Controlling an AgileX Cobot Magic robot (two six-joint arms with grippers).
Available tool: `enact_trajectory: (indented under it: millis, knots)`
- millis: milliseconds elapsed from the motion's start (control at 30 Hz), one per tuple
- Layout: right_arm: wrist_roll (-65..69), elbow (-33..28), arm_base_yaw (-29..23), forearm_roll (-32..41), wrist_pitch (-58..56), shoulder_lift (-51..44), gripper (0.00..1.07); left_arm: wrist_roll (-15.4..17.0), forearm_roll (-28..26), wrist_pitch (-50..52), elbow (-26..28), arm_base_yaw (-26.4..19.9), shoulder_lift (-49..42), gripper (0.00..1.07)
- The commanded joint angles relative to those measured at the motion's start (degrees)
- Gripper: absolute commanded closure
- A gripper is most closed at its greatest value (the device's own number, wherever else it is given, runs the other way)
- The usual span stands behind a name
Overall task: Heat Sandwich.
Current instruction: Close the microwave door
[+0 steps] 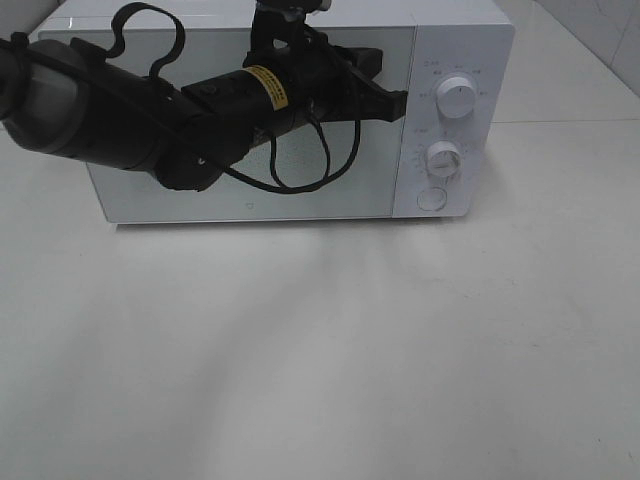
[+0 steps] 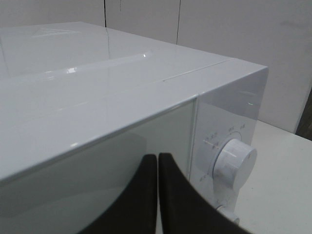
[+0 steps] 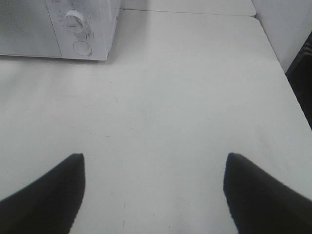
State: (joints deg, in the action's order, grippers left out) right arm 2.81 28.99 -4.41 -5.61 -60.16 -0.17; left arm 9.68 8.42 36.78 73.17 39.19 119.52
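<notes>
From the high camera you see the white microwave (image 1: 455, 45) at the back of the pale table (image 1: 330, 350), its door (image 1: 360, 195) shut flush with the control panel. Your left arm (image 1: 110, 110) reaches across the door from the left. The left gripper (image 1: 398, 97) ends at the door's right edge, just beside the upper knob (image 1: 457, 99). You cannot tell whether it touches the door. Under that knob sit the lower knob (image 1: 443, 158) and a round button (image 1: 432, 198).

In the left wrist view, the two black fingers (image 2: 141, 195) are pressed together with nothing between them. They are close in front of the door's top corner, and the upper knob is near them on the panel.

In the right wrist view, your right gripper (image 3: 155, 161) hangs over bare table with its jaws spread wide and nothing between them. The microwave stands well apart from it, and only its lower panel corner is in frame.

The sandwich shows in none of the three views, and the door's pane gives no look inside. So you cannot tell where it lies relative to either gripper — only that neither one holds it.
</notes>
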Motion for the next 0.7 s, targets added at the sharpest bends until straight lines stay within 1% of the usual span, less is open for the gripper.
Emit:
enact_trajectory:
  millis: [33,267,333,400,533,567,600,633,700]
  knots:
    - [0.2,-0.1,0.5,-0.1,0.6,-1.5,0.31,0.1,-2.4,0.2,1.8,-2.3,0.4,1.06]
    - [0.2,-0.1,0.5,-0.1,0.6,-1.5,0.31,0.2,-0.9,0.0,-1.9,-1.5,-2.4,1.06]
    - [0.2,-0.1,0.5,-0.1,0.6,-1.5,0.31,0.1,-0.9,0.6,-5.0,-1.0,-4.0,1.06]
    - [0.2,-0.1,0.5,-0.1,0.6,-1.5,0.31,0.1,-0.9,0.9,-5.9,-0.9,-4.6,1.06]
    - [0.2,-0.1,0.5,-0.1,0.6,-1.5,0.31,0.1,-0.9,1.7,-10.7,-0.3,-7.6,1.06]
    - [0.2,-0.1,0.5,-0.1,0.6,-1.5,0.31,0.1,-0.9,1.7,-10.7,-0.3,-7.6,1.06]
    - [0.2,-0.1,0.5,-0.1,0.6,-1.5,0.31,0.1,-0.9,1.7,-12.9,-0.1,-8.9,1.06]
    - [0.2,-0.1,0.5,-0.1,0.6,-1.5,0.31,0.1,-0.9,1.7,-14.0,-0.1,-9.7,1.06]
    - [0.2,-0.1,0.5,-0.1,0.6,-1.5,0.31,0.1,-0.6,1.7,-14.9,-0.1,-10.5,1.06]
